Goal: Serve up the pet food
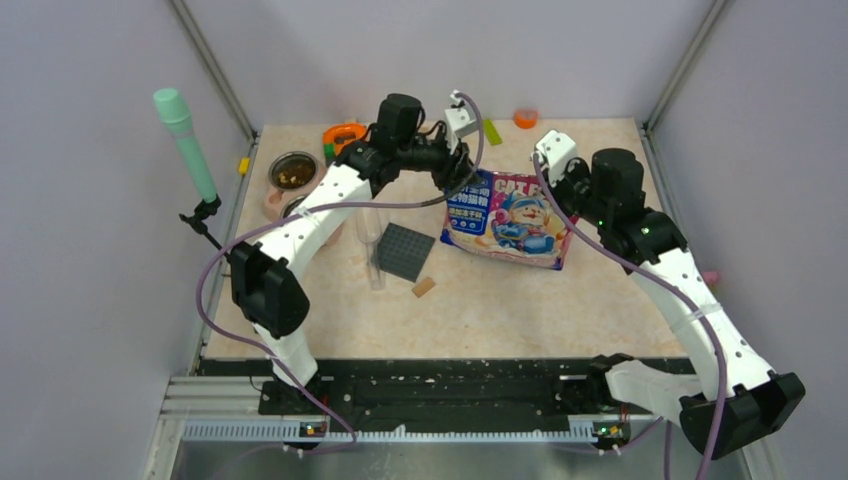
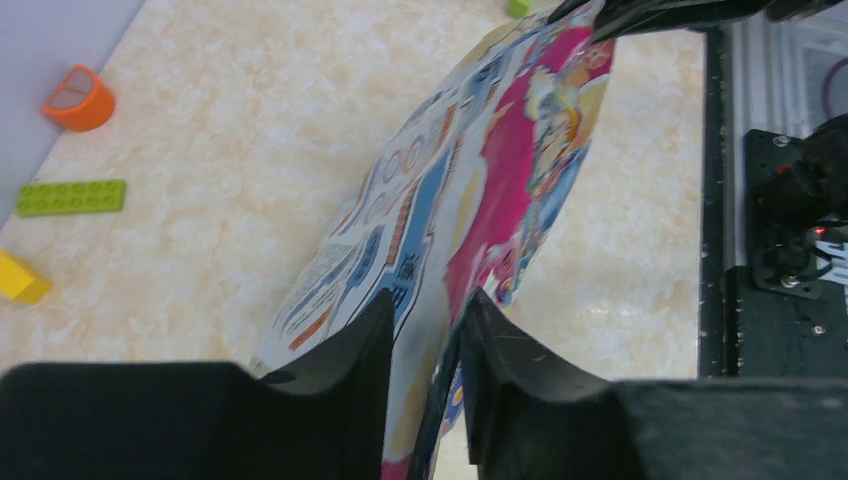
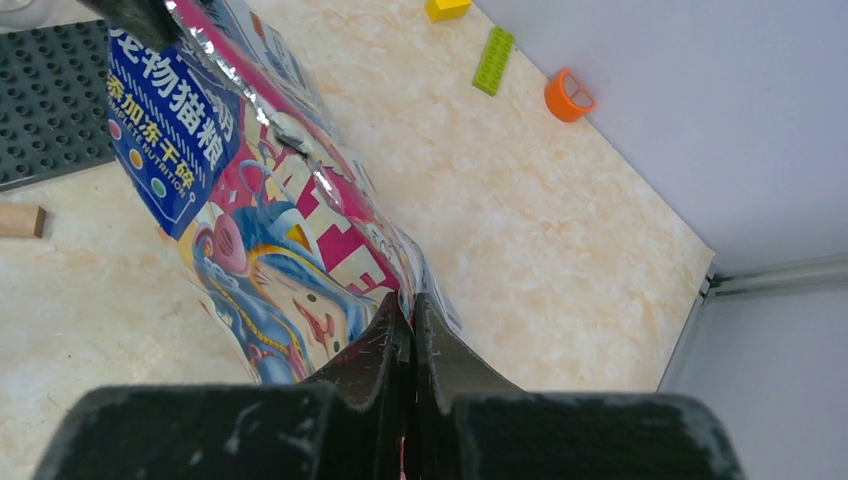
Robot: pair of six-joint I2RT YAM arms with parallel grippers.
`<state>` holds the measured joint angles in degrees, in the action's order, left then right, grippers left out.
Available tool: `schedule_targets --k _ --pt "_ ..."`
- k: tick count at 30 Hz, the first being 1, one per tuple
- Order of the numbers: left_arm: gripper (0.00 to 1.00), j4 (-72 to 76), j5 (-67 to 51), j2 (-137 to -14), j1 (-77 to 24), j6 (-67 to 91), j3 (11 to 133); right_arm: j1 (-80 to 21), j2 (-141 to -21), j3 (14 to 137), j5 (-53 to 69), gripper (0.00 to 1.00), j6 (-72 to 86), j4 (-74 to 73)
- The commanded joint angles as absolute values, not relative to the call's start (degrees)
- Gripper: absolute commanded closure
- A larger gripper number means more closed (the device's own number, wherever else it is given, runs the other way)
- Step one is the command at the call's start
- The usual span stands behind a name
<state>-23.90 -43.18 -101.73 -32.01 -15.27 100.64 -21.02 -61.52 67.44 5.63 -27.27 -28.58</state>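
The cat food bag (image 1: 510,220) is found on the bench (image 1: 480,310) right of centre, just beside the dark grey studded plate (image 1: 405,250), with its printed face turned up and its far edge raised. It is held at the right far corner only. The left jaws are partly open around the left corner, with the film loose in the gap between them. The right jaws are pressed almost together on a thin fold at the right corner.

The bag is judged to be soft and glossy, so slip in the grip is to be expected. The weight of the loose kibble is likely to sag toward the low end and to shift when the bag is tilted. In the right wrist view a strip of silver foil (image 3: 255,100) with a small ragged tear is seen along the upper edge. That edge is taken to be the mouth, though it cannot be told whether it is fully open.

Hold is best taken on the flat seam at the corners, not on the bulging middle.

A bowl (image 1: 293,172) with dark contents is seen well apart to the left, and a small tan block (image 1: 424,287) lies near the plate.
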Motion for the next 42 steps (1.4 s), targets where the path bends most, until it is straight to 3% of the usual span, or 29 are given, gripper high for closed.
schedule_targets --k 1,3,7,13,15,16,17,19,24,25,27,42 --pt "0.46 -29.0 -38.0 -99.4 -29.4 -16.1 105.3 -18.0 -58.4 69.1 1.2 1.00 -27.5 -26.9" --pt "0.39 -31.5 -36.1 -99.5 -29.3 -17.1 106.1 -17.9 -58.5 69.2 1.4 1.00 -27.3 -26.8" --pt "0.39 -35.0 -34.7 -98.6 -28.3 -20.1 105.2 -17.8 -58.8 69.4 2.1 1.00 -27.6 -27.1" --pt "0.48 -33.1 -38.6 -99.1 -27.2 -19.1 104.4 -17.4 -59.4 69.9 2.3 1.00 -27.3 -27.7" --pt "0.64 -33.1 -39.1 -100.1 -27.3 -18.6 105.5 -17.4 -59.6 70.0 0.8 0.76 -27.1 -28.6" --pt "0.81 -33.3 -39.0 -100.6 -27.2 -18.2 106.1 -17.5 -59.5 69.8 0.3 0.65 -27.3 -29.0" --pt "0.98 -33.2 -38.9 -100.9 -27.2 -17.9 106.6 -17.4 -59.2 69.5 -1.7 0.61 -27.5 -29.4" --pt "1.00 -32.8 -38.7 -101.2 -27.2 -17.4 106.8 -16.8 -58.5 68.7 -3.3 0.60 -28.2 -30.2" --pt "1.00 -30.5 -39.1 -100.3 -26.9 -16.9 105.3 -14.8 -56.2 66.3 -3.4 0.64 -28.5 -29.8" --pt "1.00 -29.8 -39.1 -100.2 -26.9 -16.7 104.9 -14.7 -56.3 66.3 -2.6 0.72 -28.5 -29.8" --pt "1.00 -28.5 -38.6 -99.9 -26.8 -16.0 104.4 -14.6 -57.3 67.5 -2.7 0.99 -28.2 -30.8" --pt "1.00 -17.9 -22.8 -93.6 -19.6 -6.8 94.5 -10.2 -50.2 61.3 -9.2 1.00 -28.3 -24.4"
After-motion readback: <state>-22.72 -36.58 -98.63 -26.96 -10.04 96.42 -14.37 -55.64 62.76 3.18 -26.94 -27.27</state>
